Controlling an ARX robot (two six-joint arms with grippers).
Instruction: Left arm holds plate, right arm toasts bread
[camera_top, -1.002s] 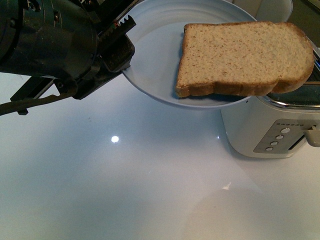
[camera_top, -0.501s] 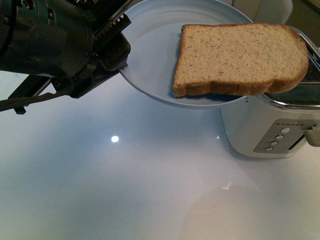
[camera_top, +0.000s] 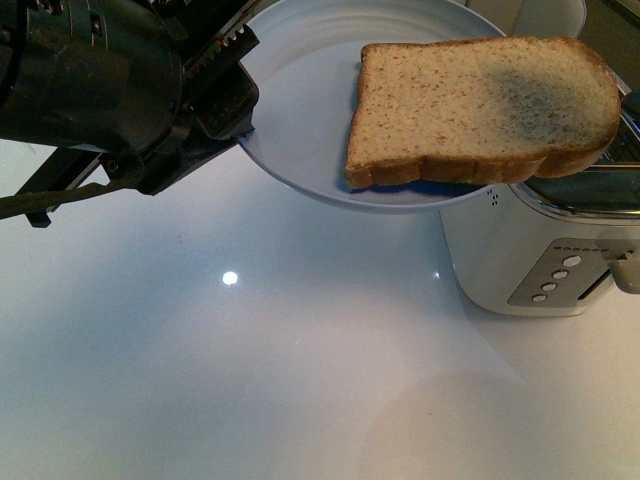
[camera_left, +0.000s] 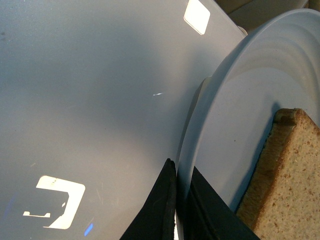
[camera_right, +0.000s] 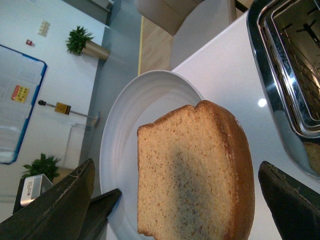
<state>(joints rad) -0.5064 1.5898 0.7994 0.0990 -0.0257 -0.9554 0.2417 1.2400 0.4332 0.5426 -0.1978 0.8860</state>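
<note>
Bread (camera_top: 480, 110) is not yet in the toaster (camera_top: 520, 260), so the main part of the job is left to do. The slice lies flat on the plate (camera_top: 300, 90), and its rounded end hangs past the rim on the side nearest the toaster, above the toaster's top. The holding half looks settled. The left gripper (camera_top: 235, 75) is clenched on the plate's rim on the side away from the toaster; the left wrist view shows the two black jaws pinching the thin edge. The plate is held in the air, clear of the table (camera_top: 250, 380), with its far rim over the toaster.

The right gripper (camera_right: 176, 170) is released. In the right wrist view its fingers (camera_right: 65, 200) are spread wide on either side of the slice and touch neither the bread nor the plate. I judge it is lined up to take the slice but has not gripped it. What remains is to close on the bread, lift it off, turn it on edge and lower it into a slot (camera_right: 295, 65), which shows empty and open beside the plate.

The slice is light brown and speckled, with a darker crust, a flat cut end toward the plate's middle and a domed end toward the toaster. A grey patch lies toward its domed end, most likely a shadow. It looks soft, so a hard squeeze could dent it
</note>
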